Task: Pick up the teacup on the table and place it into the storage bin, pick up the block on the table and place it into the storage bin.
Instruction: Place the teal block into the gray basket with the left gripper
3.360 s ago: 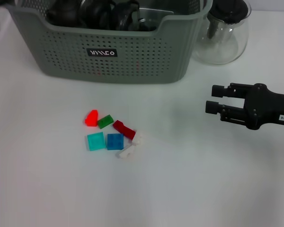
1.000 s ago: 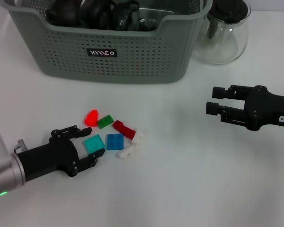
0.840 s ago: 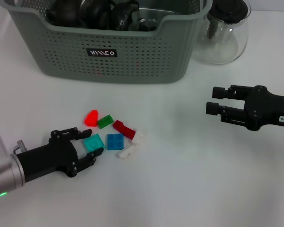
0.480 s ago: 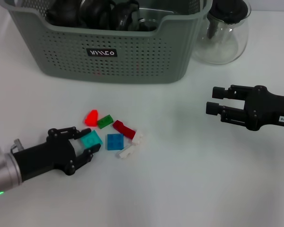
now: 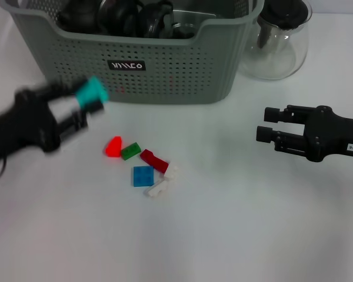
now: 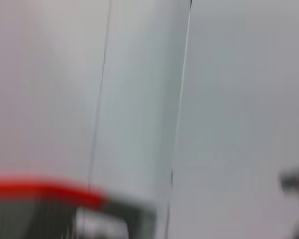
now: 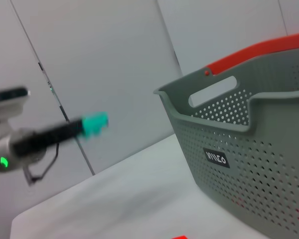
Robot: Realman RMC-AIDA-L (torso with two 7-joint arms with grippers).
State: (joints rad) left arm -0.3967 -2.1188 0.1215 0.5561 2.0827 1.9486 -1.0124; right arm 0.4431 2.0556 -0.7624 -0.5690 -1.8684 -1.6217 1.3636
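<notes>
Head view: at middle left of the frame the left gripper [image 5: 85, 103] is up off the table [image 5: 235, 223], its jaws closed on a teal block [image 5: 92, 90] that sits in front of the bin's [image 5: 165, 70] perforated front wall, below the rim and left of the black label. The bin fills the upper centre, with dark items already inside; I cannot pick out a teacup among them or anywhere on the table. More blocks lie on the table at lower centre: red [image 5: 113, 146], green [image 5: 130, 151], dark red [image 5: 154, 160], blue [image 5: 143, 175] and two white [image 5: 164, 180], close together and partly touching. A glass teapot [image 5: 276, 41] stands just beside the bin at upper right. The right gripper [image 5: 267, 122] hovers idle at middle right, jaws apart and holding nothing. From the right wrist view the teal block [image 7: 94, 123] shows at the arm's tip, well clear of the bin [image 7: 249, 149]. The main risk, as I judge it, is the block being carried too low and striking the wall or rim, which could knock it from a light pinch; letting go before it is over the opening would drop it outside.
</notes>
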